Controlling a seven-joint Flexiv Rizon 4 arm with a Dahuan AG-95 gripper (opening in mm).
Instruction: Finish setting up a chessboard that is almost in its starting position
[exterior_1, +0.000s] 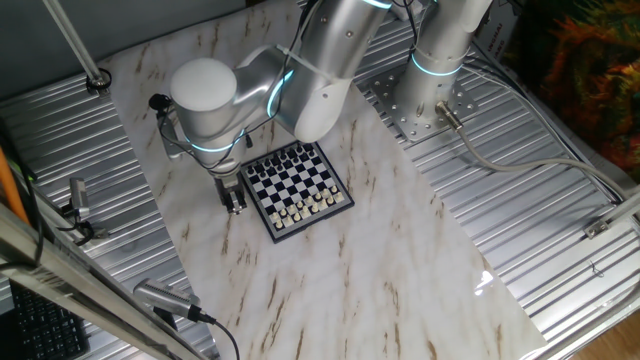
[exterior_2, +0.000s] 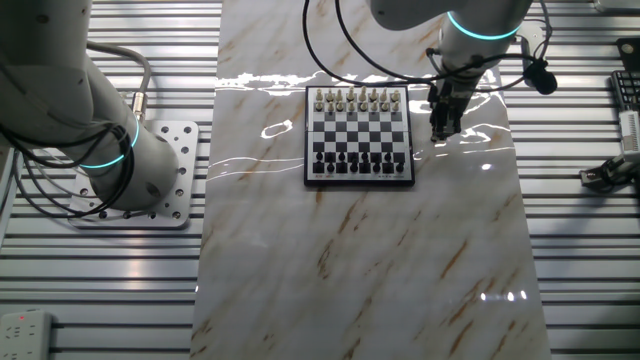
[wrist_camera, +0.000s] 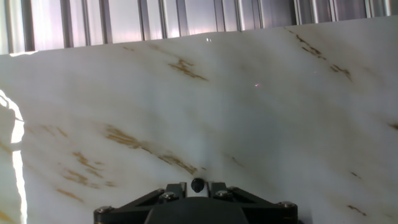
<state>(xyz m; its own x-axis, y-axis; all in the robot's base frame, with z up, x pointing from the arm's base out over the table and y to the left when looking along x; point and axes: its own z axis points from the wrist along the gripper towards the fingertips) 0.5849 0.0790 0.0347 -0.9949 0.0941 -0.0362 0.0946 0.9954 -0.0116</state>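
Note:
The chessboard (exterior_1: 295, 188) lies on the marble tabletop, with dark pieces along its far edge and pale pieces along its near edge. In the other fixed view the chessboard (exterior_2: 359, 135) has its pale row at the far side and its dark rows at the near side. My gripper (exterior_1: 235, 200) points down just off the board's left edge, low over the marble; in the other fixed view the gripper (exterior_2: 439, 130) is right of the board. In the hand view my gripper (wrist_camera: 198, 188) is shut on a small dark round-topped chess piece (wrist_camera: 198, 184). The board is out of the hand view.
The marble slab (exterior_1: 380, 270) rests on ribbed metal decking (exterior_1: 520, 210). The arm's base (exterior_1: 430, 95) stands behind the board. A second arm (exterior_2: 90, 120) stands at the left in the other fixed view. Camera stands (exterior_1: 80, 205) and cables lie at the edges.

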